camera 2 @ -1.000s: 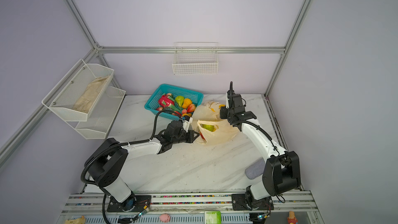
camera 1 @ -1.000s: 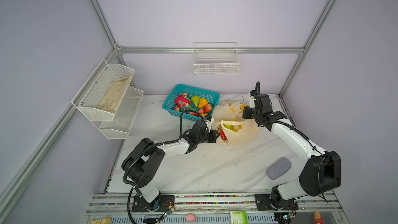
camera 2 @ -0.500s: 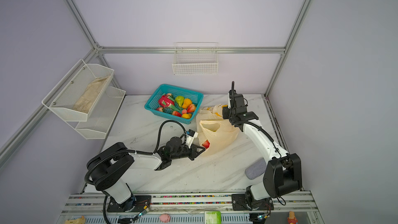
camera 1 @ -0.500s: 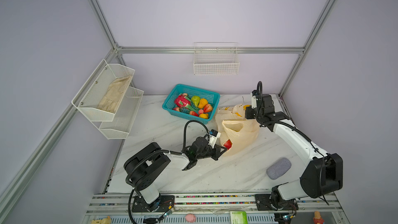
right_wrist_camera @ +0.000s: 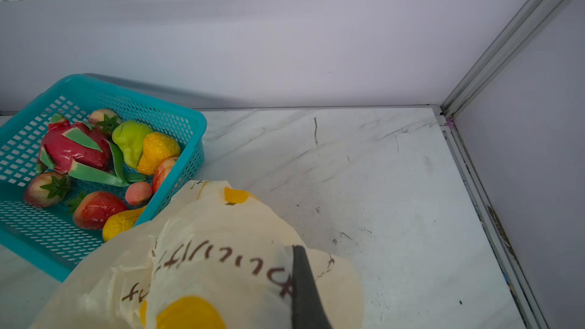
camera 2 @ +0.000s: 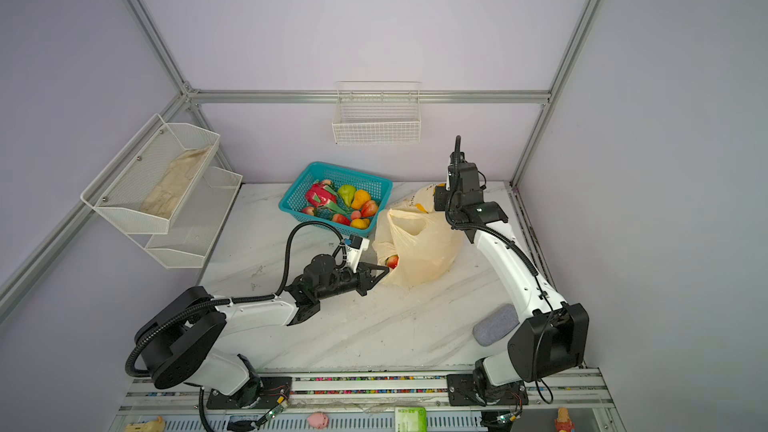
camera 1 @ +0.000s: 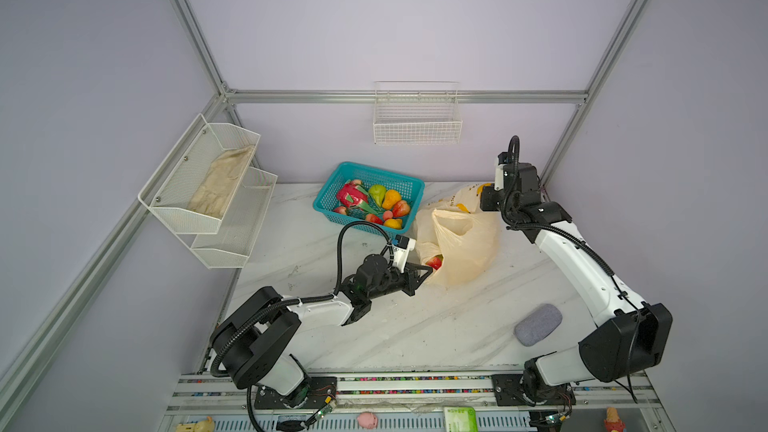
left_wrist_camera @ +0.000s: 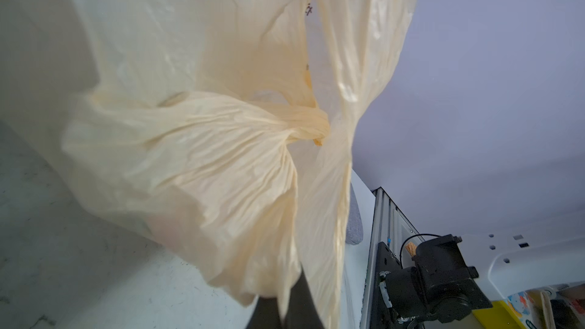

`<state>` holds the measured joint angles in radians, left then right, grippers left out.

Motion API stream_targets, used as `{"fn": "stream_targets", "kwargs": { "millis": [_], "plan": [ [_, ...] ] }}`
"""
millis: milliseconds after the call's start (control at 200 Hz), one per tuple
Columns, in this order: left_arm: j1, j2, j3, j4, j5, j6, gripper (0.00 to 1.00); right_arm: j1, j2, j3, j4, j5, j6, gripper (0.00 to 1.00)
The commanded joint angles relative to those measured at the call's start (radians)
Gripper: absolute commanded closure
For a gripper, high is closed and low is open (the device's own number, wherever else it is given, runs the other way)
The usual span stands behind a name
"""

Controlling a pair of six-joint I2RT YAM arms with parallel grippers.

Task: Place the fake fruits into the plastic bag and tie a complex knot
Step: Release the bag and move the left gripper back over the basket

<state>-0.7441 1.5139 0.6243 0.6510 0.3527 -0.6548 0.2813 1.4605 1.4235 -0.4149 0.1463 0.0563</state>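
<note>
Nearest, the left gripper (camera 1: 428, 272) clamps the near lip of the thin peach-cream translucent plastic bag (camera 1: 467, 243), the right gripper (camera 1: 483, 201) its far edge, likely spreading the mouth. One red strawberry (camera 1: 434, 261) and other fruits sit inside; beyond, glossy fake fruits (camera 1: 351, 195) lie in the teal mesh basket (camera 1: 328, 206).

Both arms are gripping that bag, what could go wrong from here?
The strawberry sits at the open edge of the plastic bag, beside the left hand; a tug could roll it out. The thin bag is pinched by both that hand and the right hand; pulling apart might tear it. Some other fruits lie in the teal basket, with neither hand free to load them.
</note>
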Motion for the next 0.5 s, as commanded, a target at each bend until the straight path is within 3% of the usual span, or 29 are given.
{"fn": "stream_targets", "kwargs": {
  "millis": [0, 305, 495],
  "plan": [
    [0.027, -0.004, 0.096, -0.06, 0.014, -0.03, 0.98, -0.002, -0.002, 0.036, -0.014, -0.002, -0.013, 1.0],
    [0.11, 0.027, 0.164, -0.159, 0.085, -0.015, 0.87, -0.001, -0.068, 0.045, -0.002, -0.057, 0.006, 1.0],
    [0.183, -0.026, 0.178, -0.289, 0.101, 0.053, 0.6, -0.002, -0.059, -0.053, 0.024, -0.114, 0.026, 1.0]
  ]
}}
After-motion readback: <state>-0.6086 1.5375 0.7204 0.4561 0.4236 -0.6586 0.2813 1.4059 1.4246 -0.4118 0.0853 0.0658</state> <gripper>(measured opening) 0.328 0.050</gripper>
